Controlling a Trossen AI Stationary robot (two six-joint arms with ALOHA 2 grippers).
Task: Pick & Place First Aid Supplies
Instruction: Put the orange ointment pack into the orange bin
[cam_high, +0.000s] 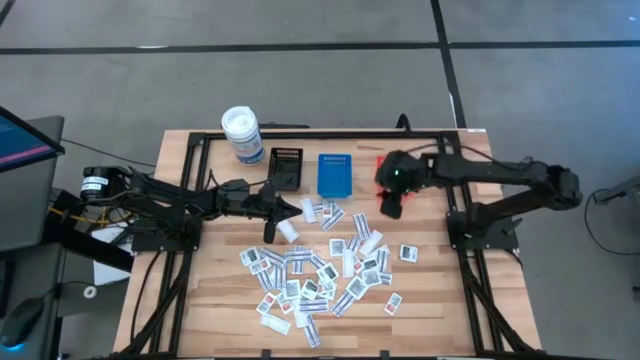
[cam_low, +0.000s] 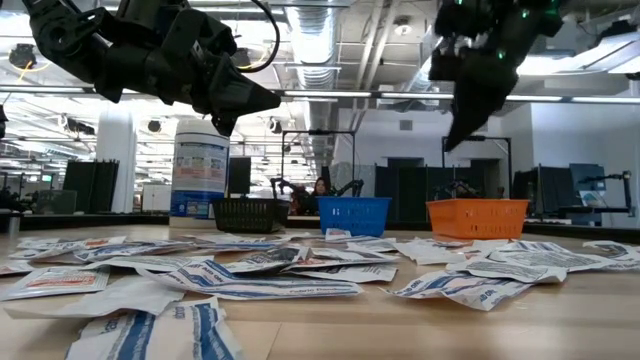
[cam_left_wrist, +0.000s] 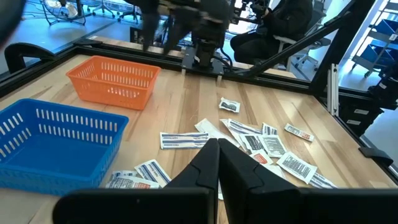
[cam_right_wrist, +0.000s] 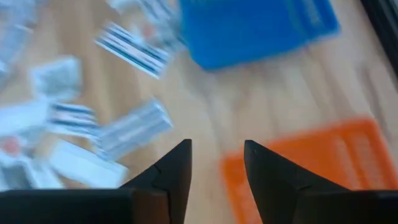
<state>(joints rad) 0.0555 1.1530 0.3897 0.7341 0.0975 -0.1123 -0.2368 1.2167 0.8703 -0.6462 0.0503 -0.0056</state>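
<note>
The first aid supplies (cam_high: 310, 275) are small flat white packets strewn over the middle of the table, lying flat on the wood. They also show in the low view (cam_low: 260, 270) and in both wrist views (cam_left_wrist: 261, 140) (cam_right_wrist: 130, 127). My right gripper (cam_right_wrist: 217, 152) hangs open above the orange tray (cam_right_wrist: 323, 168), tilted downward, with nothing between its fingers (cam_high: 392, 203). My left gripper (cam_left_wrist: 217, 149) is shut and empty. It points level toward the table's right, above the far edge of the packets (cam_high: 290, 207).
A black tray (cam_high: 286, 168), a blue tray (cam_high: 334, 173) and the orange tray (cam_low: 478, 218) stand in a row at the far side. A white canister with a blue label (cam_high: 242, 135) stands far left. A black frame (cam_high: 200, 140) rims the table.
</note>
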